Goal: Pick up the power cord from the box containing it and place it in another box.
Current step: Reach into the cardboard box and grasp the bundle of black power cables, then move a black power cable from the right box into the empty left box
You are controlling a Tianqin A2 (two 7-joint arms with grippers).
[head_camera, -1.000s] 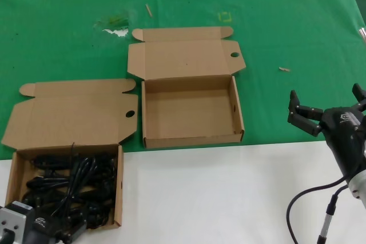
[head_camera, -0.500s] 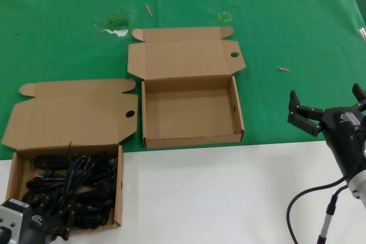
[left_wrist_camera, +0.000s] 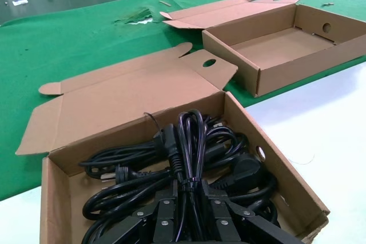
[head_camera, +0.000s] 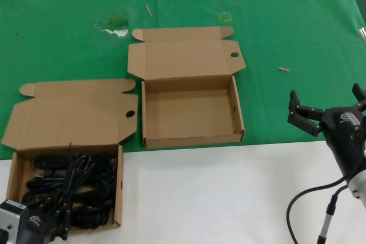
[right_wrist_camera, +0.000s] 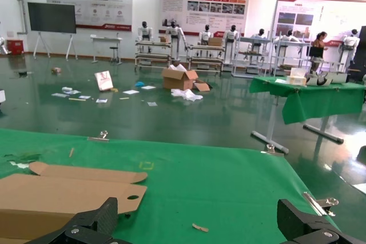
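Note:
The box containing the cords (head_camera: 119, 187) lies open at the near left, full of black cords; it also shows in the left wrist view (left_wrist_camera: 274, 161). My left gripper (head_camera: 59, 228) is at its near edge, shut on one power cord bundle (head_camera: 76, 176). In the left wrist view my left gripper (left_wrist_camera: 196, 204) clamps that looped power cord (left_wrist_camera: 187, 138), which stands raised above the other cords. The other box (head_camera: 189, 112) sits open farther back, showing bare cardboard, as it does in the left wrist view (left_wrist_camera: 280, 44). My right gripper (head_camera: 327, 107) hovers open and empty at the right.
Both lids lie folded back on the green cloth (head_camera: 286, 27). A small scrap (head_camera: 284, 69) lies on the cloth to the right of the empty box. In the right wrist view the empty box's lid (right_wrist_camera: 68, 190) and my open right gripper (right_wrist_camera: 197, 224) show.
My left gripper has drawn back toward the near left corner with the cord bundle in it, and the bundle has shifted with it. The right arm has not moved.

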